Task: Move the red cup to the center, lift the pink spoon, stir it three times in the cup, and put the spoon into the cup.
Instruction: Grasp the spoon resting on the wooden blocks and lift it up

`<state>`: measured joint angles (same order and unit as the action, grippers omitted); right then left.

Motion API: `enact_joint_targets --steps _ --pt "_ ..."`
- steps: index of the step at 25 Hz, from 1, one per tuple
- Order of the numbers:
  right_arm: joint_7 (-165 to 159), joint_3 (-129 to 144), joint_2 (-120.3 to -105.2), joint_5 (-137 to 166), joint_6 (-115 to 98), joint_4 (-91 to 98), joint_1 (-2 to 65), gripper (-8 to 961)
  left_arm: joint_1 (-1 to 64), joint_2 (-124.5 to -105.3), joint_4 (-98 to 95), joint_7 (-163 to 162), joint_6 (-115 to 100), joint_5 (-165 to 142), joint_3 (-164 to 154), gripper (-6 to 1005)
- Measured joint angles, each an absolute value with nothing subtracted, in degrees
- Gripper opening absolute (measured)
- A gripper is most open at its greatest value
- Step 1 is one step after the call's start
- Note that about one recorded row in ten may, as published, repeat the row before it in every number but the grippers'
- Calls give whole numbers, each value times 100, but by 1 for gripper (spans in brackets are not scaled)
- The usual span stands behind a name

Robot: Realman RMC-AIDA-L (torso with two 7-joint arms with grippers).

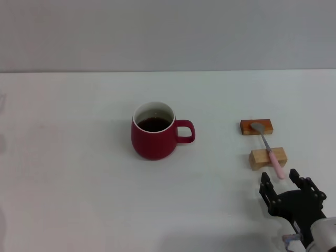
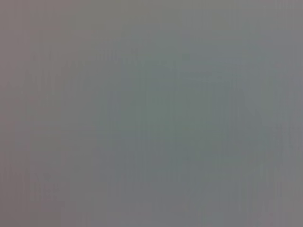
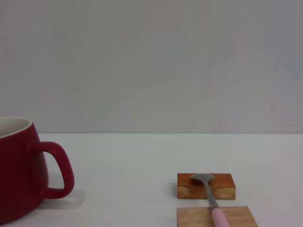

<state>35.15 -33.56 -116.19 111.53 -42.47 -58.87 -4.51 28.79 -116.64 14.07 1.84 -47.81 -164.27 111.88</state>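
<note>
Head: high, looking down over table (image 1: pixel 79 184).
Right wrist: low, level; shares red cup (image 3: pixel 19 170), pink spoon (image 3: pixel 215 210).
Left wrist: blank grey, possibly covered.

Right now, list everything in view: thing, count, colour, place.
red cup: one, dark red with a white inside, holding dark liquid, near the table's middle, handle toward the robot's right.
pink spoon: one, grey metal bowl, pale pink handle, bridging the two blocks on the right.
orange-brown wooden block: one, under the spoon's bowl, farther block.
pale wooden block: one, under the handle, nearer block.
table: one, white.
right gripper: one, black, jaws open, just short of the handle's tip.
left gripper: not in view.
</note>
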Motion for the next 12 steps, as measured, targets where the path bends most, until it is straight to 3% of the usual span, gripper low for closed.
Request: enact_joint_targets --steps 12 --pt "3515 -3553 -11622 11153 -3986 -5777 -220 619 2888 -11664 1406 182 -4781 -16426 11189 843"
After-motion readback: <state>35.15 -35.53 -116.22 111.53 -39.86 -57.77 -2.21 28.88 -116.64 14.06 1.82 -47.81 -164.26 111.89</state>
